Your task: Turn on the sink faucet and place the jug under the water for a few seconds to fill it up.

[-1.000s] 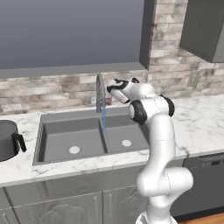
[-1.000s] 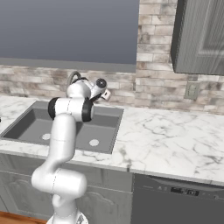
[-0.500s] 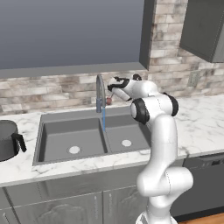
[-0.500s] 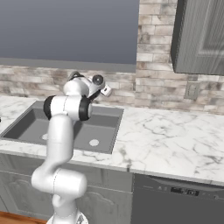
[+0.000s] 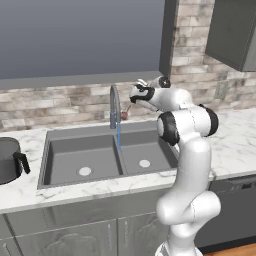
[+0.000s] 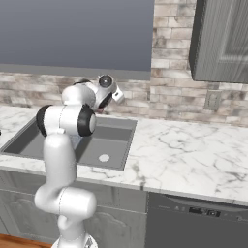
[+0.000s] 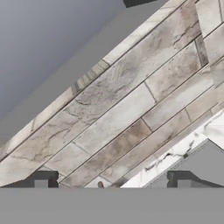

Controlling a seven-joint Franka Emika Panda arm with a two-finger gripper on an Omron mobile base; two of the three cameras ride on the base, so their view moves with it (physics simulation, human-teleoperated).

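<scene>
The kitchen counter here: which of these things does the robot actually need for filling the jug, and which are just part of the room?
Part of the job:
- sink faucet
- water, running
- jug, on the counter left of the sink
- sink
- gripper, open

Just there:
- dishwasher
- wall outlet
- upper cabinet

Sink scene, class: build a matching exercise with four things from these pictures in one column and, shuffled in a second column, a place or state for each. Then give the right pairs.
Things:
1. jug
2. water
3. gripper
4. sink faucet

Places or states:
A. jaws open, beside the faucet's lever
B. on the counter left of the sink, not under the spout
C. thin blue stream falling near the basin divider
D. upright at the back rim of the sink, running

Pairs: 1-B, 2-C, 3-A, 4-D
</scene>
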